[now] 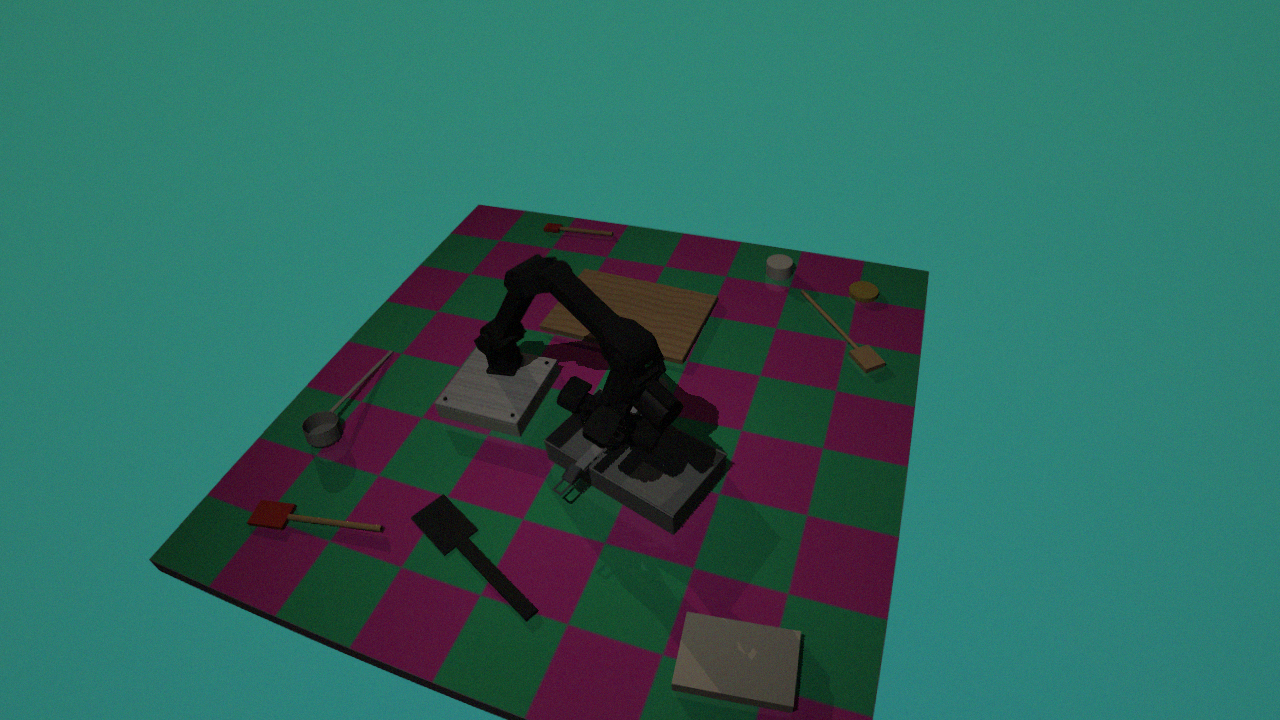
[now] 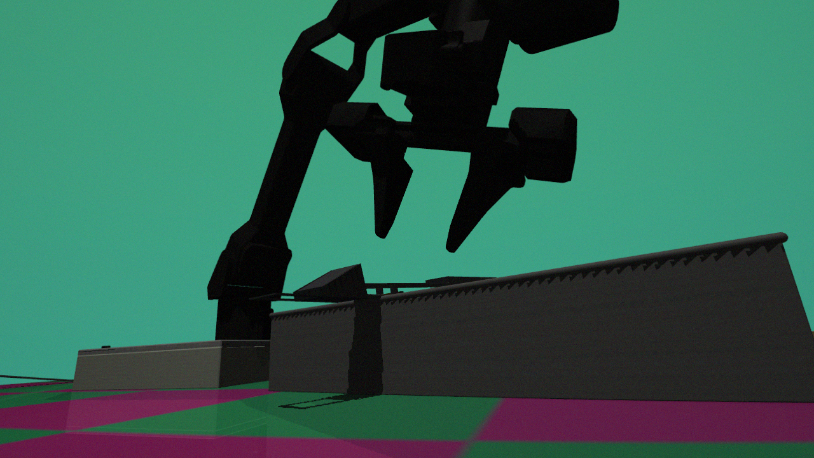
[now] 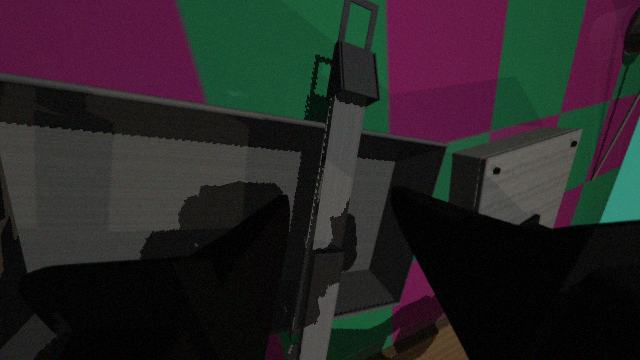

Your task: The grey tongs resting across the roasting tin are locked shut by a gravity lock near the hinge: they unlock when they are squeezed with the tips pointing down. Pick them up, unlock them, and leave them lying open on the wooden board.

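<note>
Tongs (image 3: 336, 165): one, across one tin (image 3: 125, 165); tool (image 2: 418, 242) open above.

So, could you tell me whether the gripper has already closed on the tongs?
No, the gripper hangs open above the tongs, which lie across the roasting tin.
</note>
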Motion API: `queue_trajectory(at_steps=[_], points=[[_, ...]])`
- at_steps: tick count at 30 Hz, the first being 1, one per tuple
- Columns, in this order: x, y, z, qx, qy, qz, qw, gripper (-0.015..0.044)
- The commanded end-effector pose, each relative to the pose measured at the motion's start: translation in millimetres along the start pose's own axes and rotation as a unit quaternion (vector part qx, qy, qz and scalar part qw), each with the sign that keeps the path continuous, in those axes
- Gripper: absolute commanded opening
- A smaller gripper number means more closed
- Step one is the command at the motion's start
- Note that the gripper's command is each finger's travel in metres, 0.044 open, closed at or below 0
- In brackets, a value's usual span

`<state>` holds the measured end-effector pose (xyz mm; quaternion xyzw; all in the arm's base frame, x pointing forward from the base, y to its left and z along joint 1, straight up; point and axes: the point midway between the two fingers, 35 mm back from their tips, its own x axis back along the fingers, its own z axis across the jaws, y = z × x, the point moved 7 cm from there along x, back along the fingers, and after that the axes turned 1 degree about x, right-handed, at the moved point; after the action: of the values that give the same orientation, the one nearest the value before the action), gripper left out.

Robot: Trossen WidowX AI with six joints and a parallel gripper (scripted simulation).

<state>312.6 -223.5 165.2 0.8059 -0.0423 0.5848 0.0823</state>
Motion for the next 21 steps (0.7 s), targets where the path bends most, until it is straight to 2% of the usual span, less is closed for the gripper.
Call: queue_trajectory(at_steps=[1, 21], points=[[3.1, -3.2, 2.1, -0.011, -0.008, 0.012, 1.0, 0.026], [-3.4, -11.5, 9.5, -0.009, -0.011, 0.014, 1.0, 0.026]])
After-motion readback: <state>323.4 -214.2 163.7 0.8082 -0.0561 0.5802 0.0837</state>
